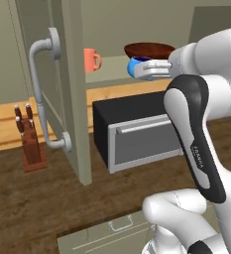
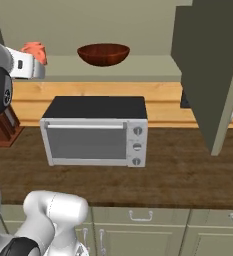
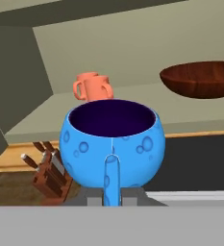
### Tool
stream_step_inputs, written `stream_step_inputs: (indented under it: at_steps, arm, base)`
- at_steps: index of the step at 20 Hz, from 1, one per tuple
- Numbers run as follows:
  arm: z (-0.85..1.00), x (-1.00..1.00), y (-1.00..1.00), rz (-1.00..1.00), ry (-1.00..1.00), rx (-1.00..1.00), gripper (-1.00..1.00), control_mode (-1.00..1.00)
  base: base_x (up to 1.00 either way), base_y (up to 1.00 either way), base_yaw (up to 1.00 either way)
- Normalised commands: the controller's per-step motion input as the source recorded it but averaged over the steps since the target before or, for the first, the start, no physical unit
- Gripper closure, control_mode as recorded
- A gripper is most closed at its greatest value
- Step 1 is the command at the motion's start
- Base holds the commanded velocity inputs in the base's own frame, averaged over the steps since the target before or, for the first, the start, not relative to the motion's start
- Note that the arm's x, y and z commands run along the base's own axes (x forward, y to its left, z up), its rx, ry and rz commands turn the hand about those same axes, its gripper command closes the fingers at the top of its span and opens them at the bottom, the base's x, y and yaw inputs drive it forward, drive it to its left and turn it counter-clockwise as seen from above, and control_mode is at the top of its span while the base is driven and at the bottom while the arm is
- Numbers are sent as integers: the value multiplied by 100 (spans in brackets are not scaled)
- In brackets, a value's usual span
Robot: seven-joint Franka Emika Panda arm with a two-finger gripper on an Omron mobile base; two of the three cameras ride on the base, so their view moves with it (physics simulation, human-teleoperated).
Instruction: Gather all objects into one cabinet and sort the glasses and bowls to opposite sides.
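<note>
Gripping blue mug (image 3: 112, 142) (jaws seemingly shut on it) before mugs (image 3: 92, 87), red-brown bowl (image 3: 201, 79).

The arm (image 1: 196, 129) is glossy white, built of rounded, tube-like links with fat bulbous joints. A long dark grey panel runs down 1 link, carrying small pale lettering (too small to read). The hand section near the top is white and boxy with dark trim.
</note>
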Motion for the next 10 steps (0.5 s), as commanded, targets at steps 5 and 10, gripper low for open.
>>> stream_step_inputs:
  at_steps: [5, 10]
  arm:
    - [0, 5, 0, 1, -2, 0, 100, -100]
    - [0, 60, 2, 3, -12, 0, 100, -100]
  base:
    - [13, 1, 5]
    - [0, 0, 0]
